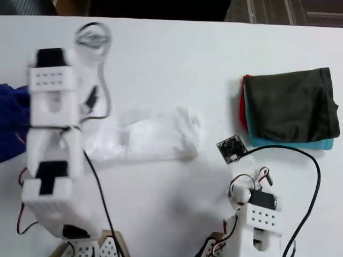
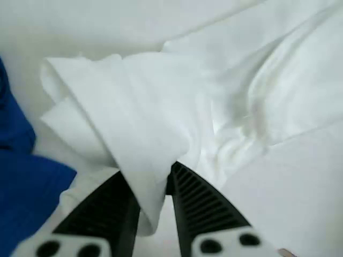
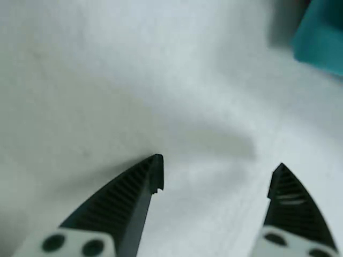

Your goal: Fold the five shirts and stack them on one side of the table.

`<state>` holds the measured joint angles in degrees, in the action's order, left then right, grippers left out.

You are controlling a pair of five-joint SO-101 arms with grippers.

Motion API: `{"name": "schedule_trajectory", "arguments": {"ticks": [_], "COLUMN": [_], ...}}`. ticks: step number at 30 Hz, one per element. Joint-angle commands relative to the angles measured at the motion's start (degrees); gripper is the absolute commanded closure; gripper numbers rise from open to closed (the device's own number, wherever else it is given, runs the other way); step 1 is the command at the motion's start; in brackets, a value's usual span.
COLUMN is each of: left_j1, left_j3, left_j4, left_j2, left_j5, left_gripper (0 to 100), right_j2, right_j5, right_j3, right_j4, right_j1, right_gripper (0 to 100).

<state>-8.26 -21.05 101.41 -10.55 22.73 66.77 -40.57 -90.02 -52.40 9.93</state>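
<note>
Left wrist view; shirt [image 2: 214, 107] inside gripper [image 2: 149, 172] (left)

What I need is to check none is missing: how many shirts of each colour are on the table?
White shirt: 1
Blue shirt: 1
Dark green shirt: 1
Red shirt: 1
Teal shirt: 1
Total: 5

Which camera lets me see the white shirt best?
The left wrist view: the white shirt is close up, its folds clear, an edge pinched in the left gripper. The high view shows only part of the shirt, faint against the white table.
</note>
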Motion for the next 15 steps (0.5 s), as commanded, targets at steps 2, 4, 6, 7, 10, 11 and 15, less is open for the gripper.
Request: {"name": "schedule_trajectory", "arguments": {"ticks": [2, 4, 6, 7, 10, 11, 15], "left_j1": [11.9, 16.1, 19.2, 20.2, 22.3, 23.1, 26.9], "left_j3": [-2.4, -2.6, -2.5, -2.5, -2.9, -2.9, -2.9], "left_j4": [0.5, -1.6, -4.4, -6.2, -10.2, -10.9, -11.5], "left_j2": [5.5, 4.7, 2.7, 1.1, -4.9, -6.6, -10.3], "left_j5": [-2.7, -4.0, -4.4, -4.4, -4.5, -4.5, -4.5], "left_gripper": [97, 97, 97, 97, 97, 97, 97], "right_j2": [1.4, 1.4, 1.4, 1.4, 1.4, 1.4, 1.4], "right_j5": [0.2, 0.2, 0.5, 1.5, 2.1, 2.1, 2.1], "right_j3": [0.2, 0.2, 0.2, 0.2, 0.2, 0.2, 0.2], "right_j4": [0.8, 0.8, 0.8, 0.8, 0.9, 0.9, 1.0], "right_j1": [0.5, 0.6, 0.6, 0.6, 0.6, 0.6, 0.6], "right_gripper": [68.0, 68.0, 68.0, 68.0, 68.0, 68.0, 68.0]}}
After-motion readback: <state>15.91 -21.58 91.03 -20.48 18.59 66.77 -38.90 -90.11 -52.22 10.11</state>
